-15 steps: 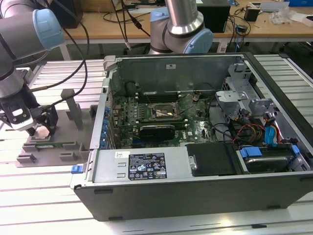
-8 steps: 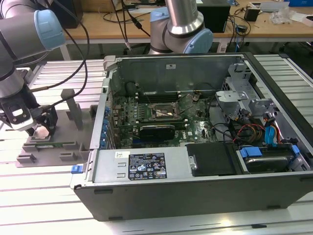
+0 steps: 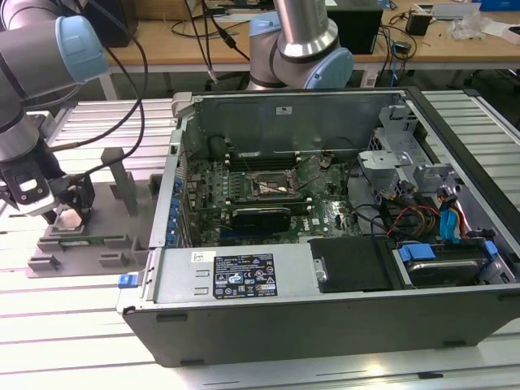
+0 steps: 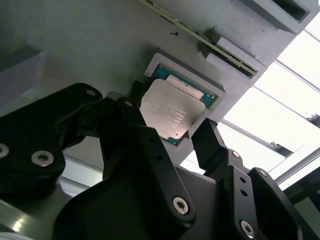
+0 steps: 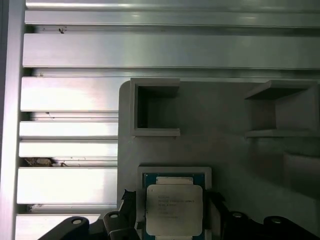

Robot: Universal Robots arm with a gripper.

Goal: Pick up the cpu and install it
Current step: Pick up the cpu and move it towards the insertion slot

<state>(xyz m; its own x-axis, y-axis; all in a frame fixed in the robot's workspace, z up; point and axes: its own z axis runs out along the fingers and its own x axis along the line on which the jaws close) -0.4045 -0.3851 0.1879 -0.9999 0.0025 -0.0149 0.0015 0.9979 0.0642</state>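
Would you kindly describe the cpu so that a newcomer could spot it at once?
Start from the open computer case; on the exterior view's left of it lies a grey tray, with the gripper over it. The cpu sits in the tray's square pocket: a flat silvery square on a green board, unlike the empty grey pockets.

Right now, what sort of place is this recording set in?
Probably a robotics or electronics lab: an open computer case on a slatted aluminium table, a grey tray holding the cpu, and cable-strewn wooden desks behind.
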